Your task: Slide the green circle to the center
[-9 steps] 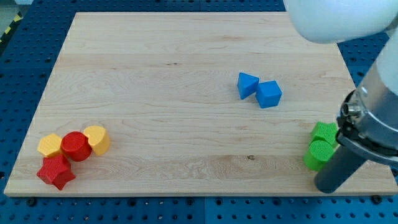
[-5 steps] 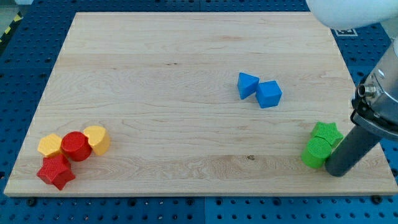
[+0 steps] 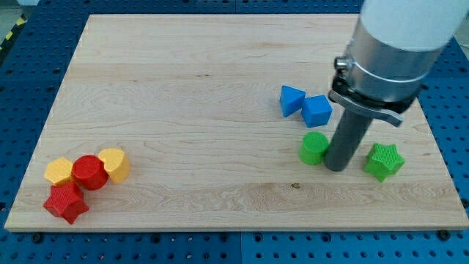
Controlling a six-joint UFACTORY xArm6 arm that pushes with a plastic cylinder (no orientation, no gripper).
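The green circle (image 3: pixel 314 147) is a small round block on the wooden board (image 3: pixel 190 88), right of the board's middle. My tip (image 3: pixel 336 167) stands on the board right against the circle's right side. A green star (image 3: pixel 385 161) lies apart to the right of my rod. The rod rises from the tip to the grey and white arm at the view's top right.
Two blue blocks (image 3: pixel 292 100) (image 3: pixel 317 111) lie touching each other just above the green circle. At the board's bottom left sit a red circle (image 3: pixel 89 172), a red star (image 3: pixel 66 203) and two yellow blocks (image 3: pixel 58 171) (image 3: pixel 114 164) in a cluster.
My rod swept left from the board's right edge and pushed the green circle left and slightly up, away from the green star. The star shifted slightly. The other blocks stayed put.
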